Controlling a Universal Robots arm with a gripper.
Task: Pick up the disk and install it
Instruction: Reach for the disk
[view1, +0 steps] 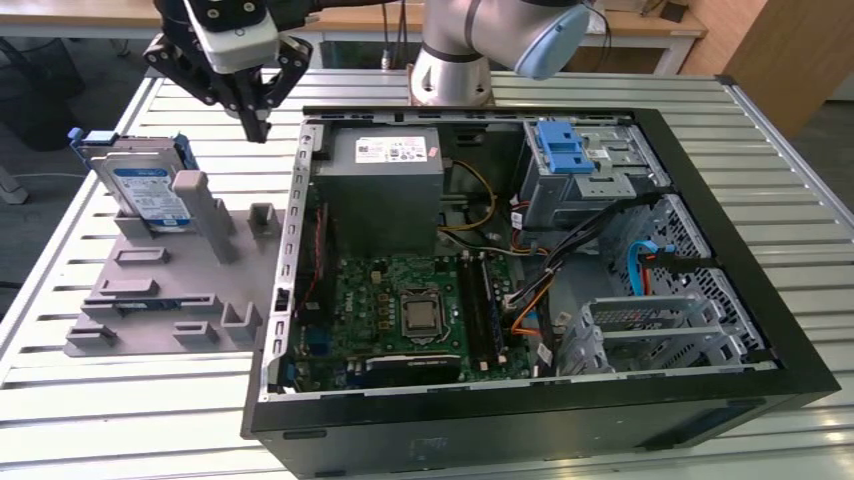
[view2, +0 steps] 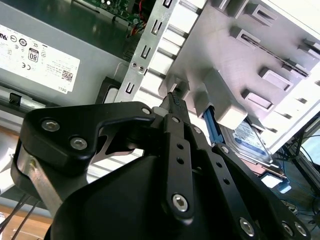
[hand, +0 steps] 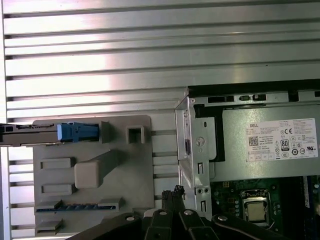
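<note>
The black two-fingered gripper (view1: 256, 122) hangs over the slatted silver metal table (view1: 107, 400), its jaws drawn together to a point with nothing held between them. In the second wrist view the fingertips (view2: 174, 102) meet in the same way. The disk (view1: 140, 188), a flat rectangular silver hard drive with a white-and-blue label and a blue plastic carrier, stands on edge in a slot of the grey plastic fixture plate (view1: 147, 300). It is lower than the jaws and towards the exterior view's left, near them but clear of them. In the first wrist view the disk (hand: 30, 135) shows edge-on at the far end of the plate from the jaws, and the jaws hang over the narrow strip of table between the plate's edge and the wall of the open black computer case (view1: 534, 430). That case lies just beside the jaws on the exterior view's right. Inside it, the large grey metal box with a white sticker (view1: 387, 200) fills the corner closest to the jaws. A small bright-blue plastic latch (view1: 567, 150) sits well apart from them, across the case.
</note>
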